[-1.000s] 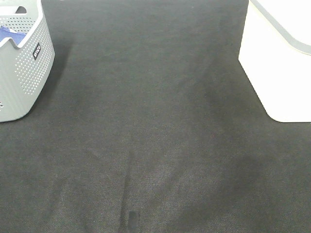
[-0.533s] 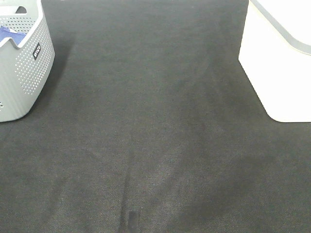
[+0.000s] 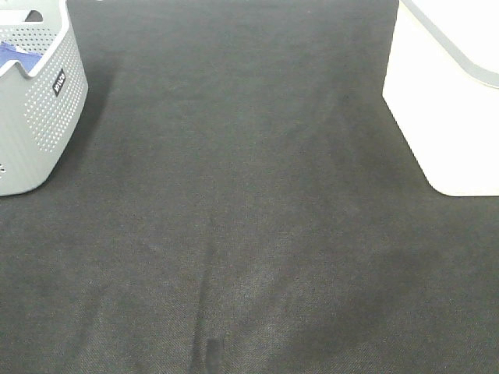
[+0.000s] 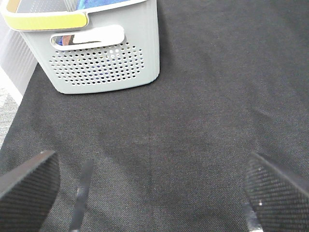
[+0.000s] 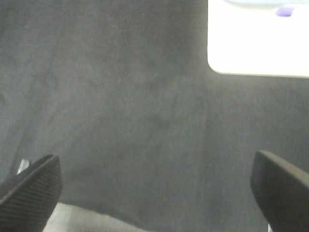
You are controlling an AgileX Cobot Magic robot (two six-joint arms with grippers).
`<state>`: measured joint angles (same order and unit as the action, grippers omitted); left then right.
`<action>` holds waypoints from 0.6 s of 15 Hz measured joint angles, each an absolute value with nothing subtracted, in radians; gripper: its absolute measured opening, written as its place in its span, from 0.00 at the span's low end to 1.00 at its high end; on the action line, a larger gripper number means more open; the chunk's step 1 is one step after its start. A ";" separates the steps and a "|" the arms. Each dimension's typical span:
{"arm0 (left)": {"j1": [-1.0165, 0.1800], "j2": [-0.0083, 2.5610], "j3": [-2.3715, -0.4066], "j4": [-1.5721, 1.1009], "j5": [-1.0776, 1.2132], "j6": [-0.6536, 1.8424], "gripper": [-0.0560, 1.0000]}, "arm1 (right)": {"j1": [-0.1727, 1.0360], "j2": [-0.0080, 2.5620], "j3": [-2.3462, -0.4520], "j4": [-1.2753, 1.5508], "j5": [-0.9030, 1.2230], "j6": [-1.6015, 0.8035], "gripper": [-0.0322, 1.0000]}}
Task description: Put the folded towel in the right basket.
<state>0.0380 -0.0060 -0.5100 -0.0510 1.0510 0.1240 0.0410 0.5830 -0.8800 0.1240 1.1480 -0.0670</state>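
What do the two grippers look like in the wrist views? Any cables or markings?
Left gripper: broad black fingers with a carbon-fibre weave, plus a thin dark strip beside one. Right gripper: black fingers, finely ribbed. No markings or cables show; the arms are out of view.

The worktop point(image 3: 249, 202) is dark, with a woven look. A grey perforated basket point(image 3: 39, 117) stands at its far left and a white basket point(image 3: 444, 117) at its far right, well apart.

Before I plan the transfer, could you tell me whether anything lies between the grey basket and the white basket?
Nothing visible does: only bare dark cloth lies between the grey basket and the white basket.
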 joint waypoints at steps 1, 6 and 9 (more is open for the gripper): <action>0.038 -0.006 -0.510 -0.051 1.051 0.124 0.97 | 0.041 0.485 -0.822 0.125 1.147 -0.067 0.98; 0.038 -0.006 -0.510 -0.049 1.051 0.124 0.97 | 0.041 0.161 -0.646 0.125 1.159 -0.066 0.98; 0.038 -0.006 -0.510 -0.049 1.051 0.124 0.97 | 0.041 0.044 -0.555 0.125 1.162 -0.066 0.98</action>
